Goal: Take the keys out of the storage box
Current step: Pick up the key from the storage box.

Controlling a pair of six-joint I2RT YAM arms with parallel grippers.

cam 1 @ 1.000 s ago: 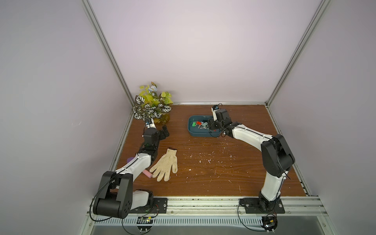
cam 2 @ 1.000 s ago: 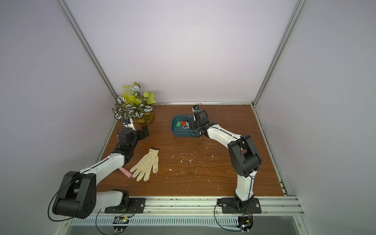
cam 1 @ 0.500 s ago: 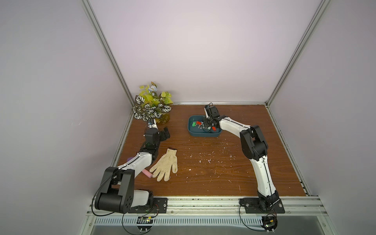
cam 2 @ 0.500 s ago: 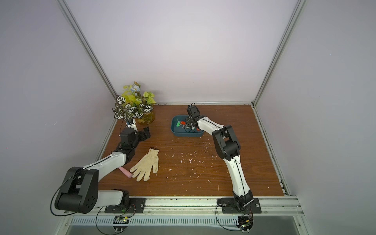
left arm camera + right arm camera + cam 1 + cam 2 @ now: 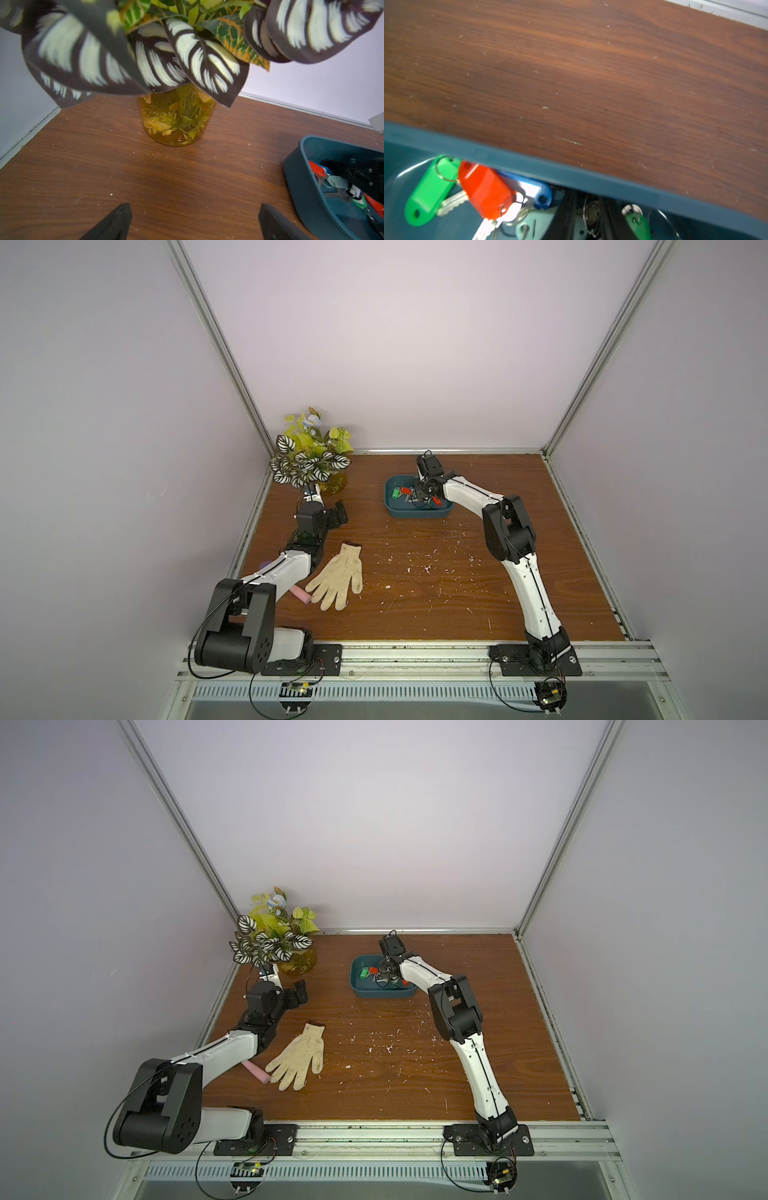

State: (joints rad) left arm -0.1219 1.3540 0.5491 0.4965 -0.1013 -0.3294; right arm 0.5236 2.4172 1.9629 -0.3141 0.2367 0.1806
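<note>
Wood-grain table point(image 5: 415, 605) lies under both arms, flecked with pale crumbs point(image 5: 424, 568). I have the right gripper point(image 5: 420, 499) reaching down inside the storage box point(image 5: 415, 513), directly over the keys point(image 5: 404, 491). All of them lie in the box and none is on the table. In the right wrist view a wire ring point(image 5: 590, 212) sits between the dark fingers point(image 5: 562, 218), which stand narrowly apart; I cannot tell whether they pinch it. The box's long axis runs across the table, and the coloured tags point(image 5: 483, 191) are heaped toward its plant end. The left gripper point(image 5: 193, 212), jaws wide and empty, hovers by the plant point(image 5: 309, 460), well apart from the box. I judge the lift belongs to the right arm.
</note>
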